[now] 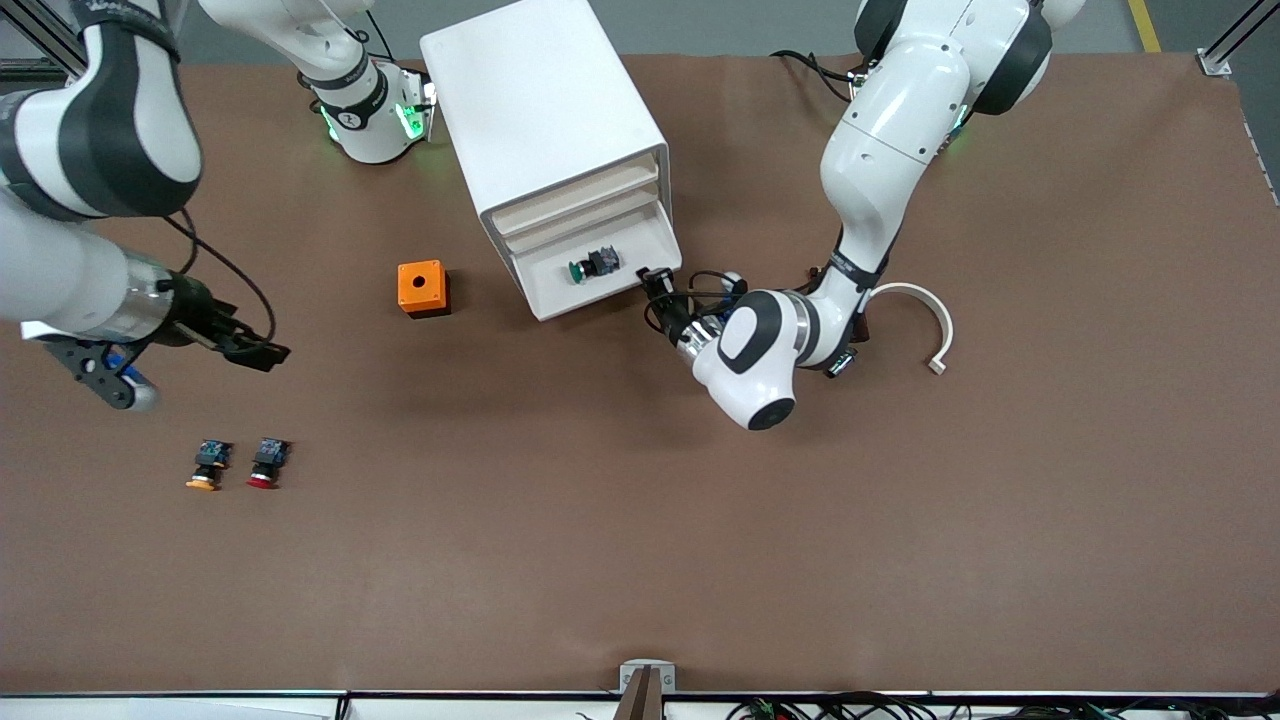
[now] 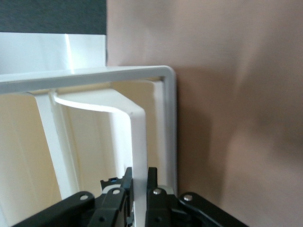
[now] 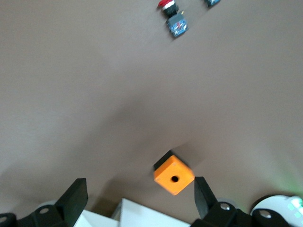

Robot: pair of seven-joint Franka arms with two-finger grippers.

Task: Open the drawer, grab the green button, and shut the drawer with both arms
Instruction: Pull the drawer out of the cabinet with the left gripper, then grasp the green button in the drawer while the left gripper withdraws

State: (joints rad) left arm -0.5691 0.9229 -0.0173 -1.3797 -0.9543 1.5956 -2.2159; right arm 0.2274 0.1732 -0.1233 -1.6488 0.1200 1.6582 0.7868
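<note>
Drawer (image 1: 600,275) stands pulled out of the cabinet (image 1: 545,130), its corner wall pinched between the left gripper's (image 1: 655,283) jaws; button (image 1: 592,266) lies inside, near them. Right gripper (image 1: 255,352) moves, jaws spread.

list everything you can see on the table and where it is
cabinet: 1, white, between the arm bases
drawer: 1, white, bottom, pulled open
green button: 1, in the open drawer
orange box: 1, beside the cabinet
red button: 1, toward the right arm's end
yellow button: 1, beside the red button
curved strip: 1, white, toward the left arm's end
left hand: shut on the drawer
right hand: open, over bare table
</note>
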